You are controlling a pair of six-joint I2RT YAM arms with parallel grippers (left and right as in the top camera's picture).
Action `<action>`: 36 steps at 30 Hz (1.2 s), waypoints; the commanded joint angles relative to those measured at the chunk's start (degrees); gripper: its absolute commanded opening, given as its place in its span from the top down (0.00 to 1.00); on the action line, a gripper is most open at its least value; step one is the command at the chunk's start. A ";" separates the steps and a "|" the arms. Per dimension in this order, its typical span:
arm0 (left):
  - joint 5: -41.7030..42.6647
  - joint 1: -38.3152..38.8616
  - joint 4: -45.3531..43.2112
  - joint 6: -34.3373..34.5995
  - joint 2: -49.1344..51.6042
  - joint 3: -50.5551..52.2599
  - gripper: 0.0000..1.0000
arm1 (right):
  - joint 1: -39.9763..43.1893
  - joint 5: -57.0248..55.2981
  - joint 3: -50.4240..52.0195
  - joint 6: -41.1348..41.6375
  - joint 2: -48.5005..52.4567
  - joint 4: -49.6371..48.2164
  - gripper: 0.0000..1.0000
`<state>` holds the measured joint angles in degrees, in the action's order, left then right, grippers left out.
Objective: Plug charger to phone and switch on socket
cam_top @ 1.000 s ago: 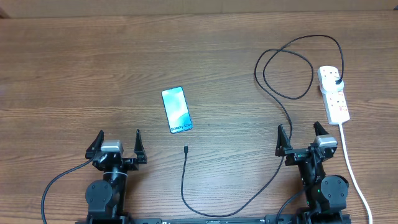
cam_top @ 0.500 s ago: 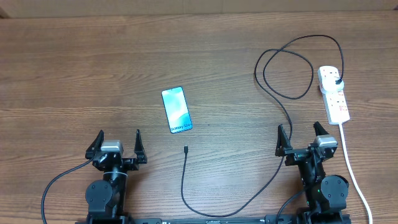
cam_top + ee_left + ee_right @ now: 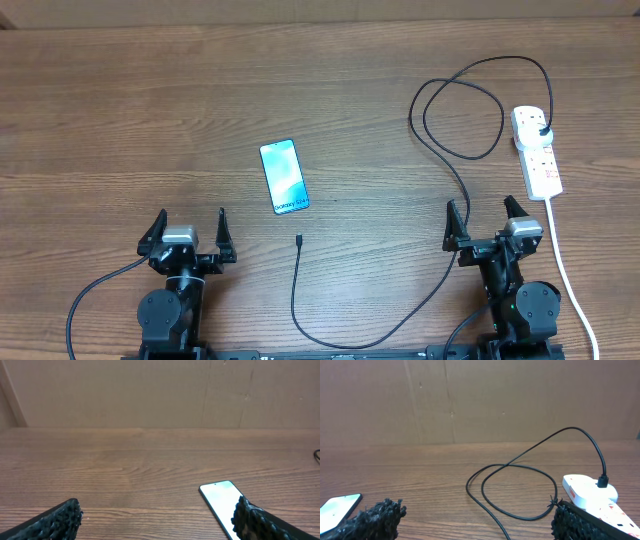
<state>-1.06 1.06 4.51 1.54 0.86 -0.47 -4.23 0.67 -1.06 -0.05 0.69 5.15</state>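
The phone (image 3: 284,176) lies face up mid-table, its screen lit light blue; the left wrist view catches it (image 3: 223,500) at lower right, and the right wrist view shows its corner (image 3: 339,507) at lower left. The charger cable (image 3: 455,180) loops from its black plug (image 3: 543,133) in the socket (image 3: 537,150), the white power strip at the right, down to a small connector tip (image 3: 299,240) below the phone. My left gripper (image 3: 188,232) stands open at the front left. My right gripper (image 3: 487,222) stands open beside the cable, below the socket (image 3: 592,492).
The power strip's white cord (image 3: 568,270) runs down the right side past my right arm. A brown cardboard wall (image 3: 150,390) closes off the far edge of the wooden table (image 3: 150,120).
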 commanded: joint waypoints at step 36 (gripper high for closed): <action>0.46 -0.42 -0.28 1.01 -0.59 0.17 0.00 | -0.31 0.02 0.61 -0.44 -0.50 -0.33 0.00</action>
<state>-1.06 1.06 4.47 1.54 0.86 -0.47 -4.23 0.67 -1.06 -0.05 0.69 5.15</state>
